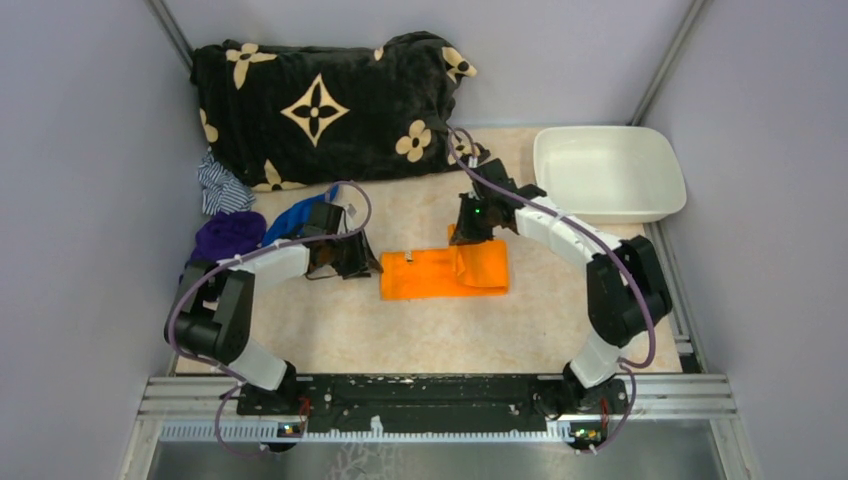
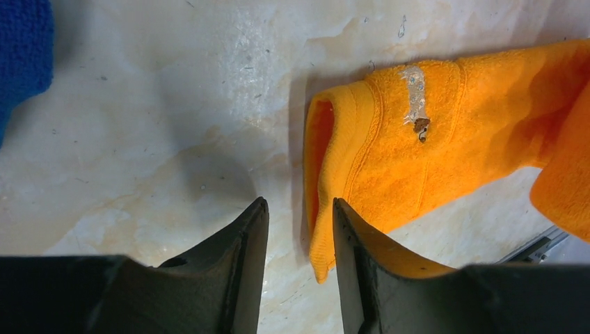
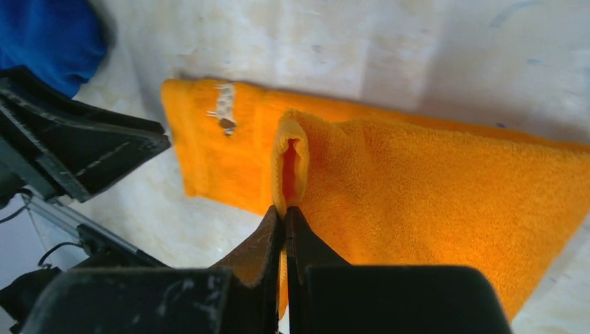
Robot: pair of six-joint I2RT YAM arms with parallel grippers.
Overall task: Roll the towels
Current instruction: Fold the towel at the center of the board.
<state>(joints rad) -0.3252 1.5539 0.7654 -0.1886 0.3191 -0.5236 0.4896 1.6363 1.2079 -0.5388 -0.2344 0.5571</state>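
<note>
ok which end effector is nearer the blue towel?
Left. Left end effector sits beside the blue towel; right end effector is farther off, pinching a fold of the orange towel.

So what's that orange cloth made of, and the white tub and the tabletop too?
The orange towel looks like terry cloth: matte, fuzzy looped pile, stitched hem. The white tub seems moulded plastic, smooth with a faint sheen, though it is seen from afar. The tabletop has a glossy marble pattern with glare; whether stone or printed laminate, I cannot tell.
</note>
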